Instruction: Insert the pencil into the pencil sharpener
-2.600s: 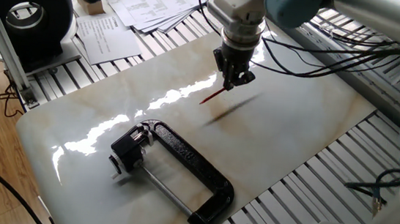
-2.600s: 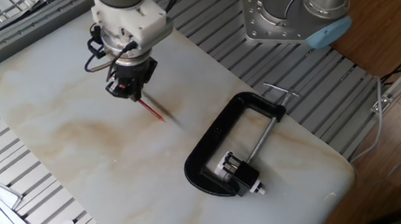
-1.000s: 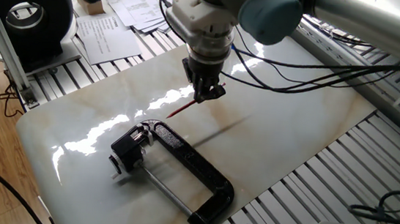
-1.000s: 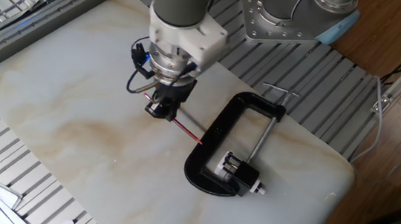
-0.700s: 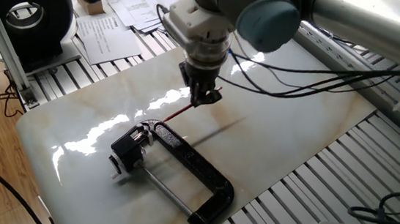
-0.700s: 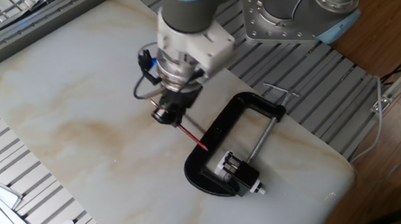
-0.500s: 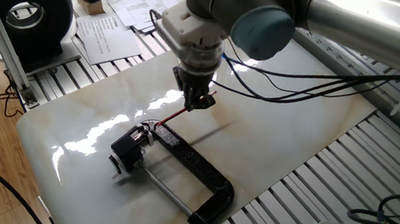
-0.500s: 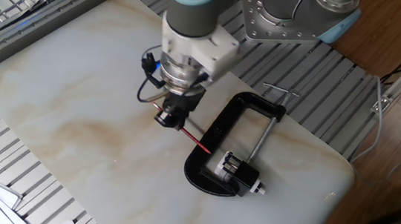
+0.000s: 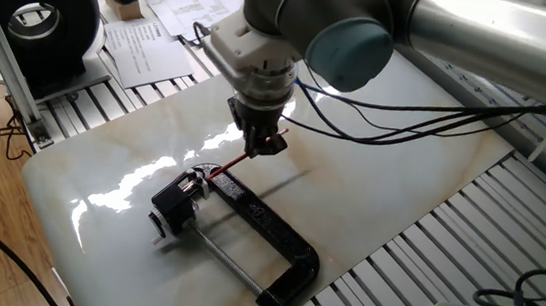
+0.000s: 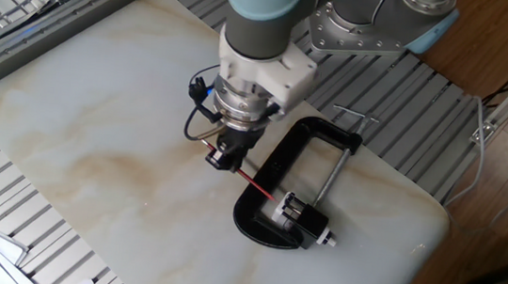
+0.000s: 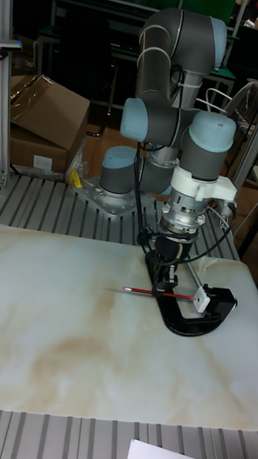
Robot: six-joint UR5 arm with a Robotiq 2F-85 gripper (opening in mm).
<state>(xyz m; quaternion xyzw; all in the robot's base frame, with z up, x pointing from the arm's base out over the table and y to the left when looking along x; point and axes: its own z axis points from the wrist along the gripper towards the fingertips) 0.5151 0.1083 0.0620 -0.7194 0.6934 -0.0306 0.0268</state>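
Note:
My gripper (image 9: 262, 144) is shut on the dark-red pencil (image 9: 232, 164), holding it at a low slant above the marble board. The pencil's free end points at the pencil sharpener (image 9: 178, 202), a small black block held in the clamp's mouth. In the other fixed view the gripper (image 10: 224, 156) hangs just left of the clamp, and the pencil (image 10: 257, 184) reaches over the clamp frame to end close to the sharpener (image 10: 307, 220). I cannot tell whether they touch. The tall view shows the pencil (image 11: 143, 291) nearly level in the gripper (image 11: 167, 278), its far end near the sharpener (image 11: 218, 296).
A large black C-clamp (image 9: 266, 228) with a silver screw rod (image 9: 228, 259) lies on the marble board (image 9: 401, 175). Papers (image 9: 197, 0) and a round black device (image 9: 35, 15) sit at the back left. Cables (image 9: 430, 83) trail from the arm. Slotted rails (image 9: 444, 250) surround the board.
The gripper has carried the pencil across the board towards the clamp, and the pencil's tip now lies over the clamp frame near the sharpener. Clamp and sharpener stayed put.

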